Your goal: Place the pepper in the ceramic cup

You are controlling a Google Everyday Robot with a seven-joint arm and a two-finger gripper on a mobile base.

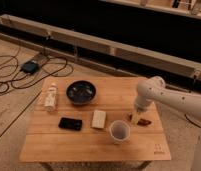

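Gripper (138,119) is held just above the pepper (144,121), right of the cup (119,131), jaws spread.
The pepper is seen lying beside the cup; it is judged light, glossy and slippery, and is best pinched gently across its middle. No writing can be read.

There is one each: wooden table (94,146), dark bowl (81,92), pale ceramic cup (119,131), red pepper (145,121), black slab (70,123), pale block (99,119), clear bottle (51,96), and gripper (138,119) at the pepper.
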